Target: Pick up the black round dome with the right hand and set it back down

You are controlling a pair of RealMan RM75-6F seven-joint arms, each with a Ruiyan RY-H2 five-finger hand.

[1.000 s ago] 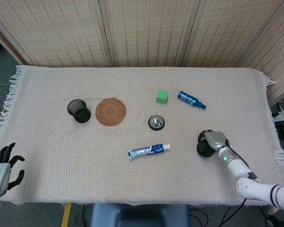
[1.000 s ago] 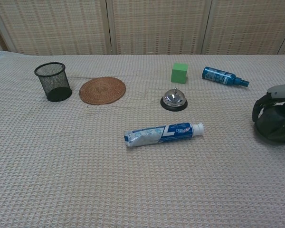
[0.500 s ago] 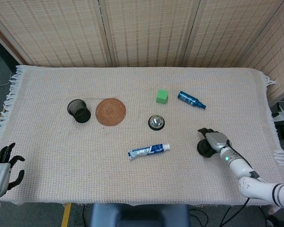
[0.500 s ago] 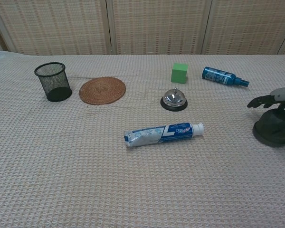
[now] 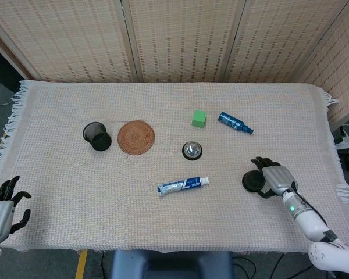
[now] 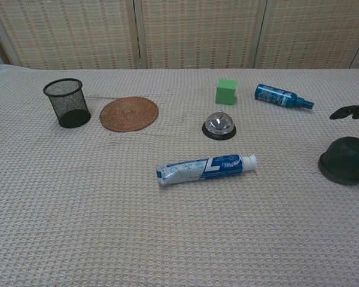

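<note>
Right hand holds nothing, with its dark fingers spread apart, just to the right of the black round dome. That dome sits flat on the table cloth, near the right edge. Left hand is loose at the near left corner, holding nothing. Further left on the cloth lie a toothpaste tube and a silver bell

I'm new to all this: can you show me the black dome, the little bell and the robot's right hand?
black dome (image 6: 346,159), chest view, curved top.
bell (image 6: 219,124), chest view, shiny cap.
right hand (image 5: 277,176), head view, back of hand.
</note>
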